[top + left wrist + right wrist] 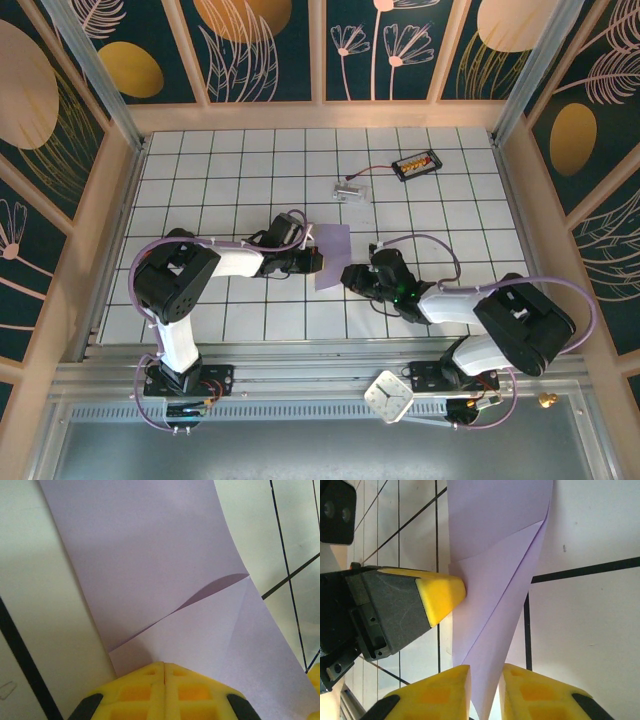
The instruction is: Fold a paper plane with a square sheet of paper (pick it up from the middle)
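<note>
Looking down from above, I see the sheet of paper point(332, 257) lying near the middle of the white tiled table point(240, 190), between my two grippers. It is thin, matte, pale lavender and unmarked, and here it reads as a tall narrow panel with a slanted lower edge.

My left gripper point(318, 260) touches the paper's left edge. From its own camera the sheet point(150, 555) spreads flat and smooth, with one corner folded diagonally across. The edge of that flap lifts in a shallow curve and throws a thin shadow, and a faint straight crease crosses it. My left gripper point(164, 672) is closed, its yellow moulded fingertips meeting along a hairline seam right at the paper's near edge. I cannot tell whether any layer is nipped in that seam.

My right gripper point(350, 275) sits at the paper's lower right corner. In its view the paper point(495, 580) tapers to a long sharp point running down between the yellow fingertips. That gripper point(485, 680) has a narrow gap, too wide to be clamping so thin a sheet. The left gripper point(455, 592), a blunt yellow tip on a dark grey body, rests against the paper's side.

Farther back lie a small clear plastic piece point(350, 190) with a wire and a black box point(415, 164).
</note>
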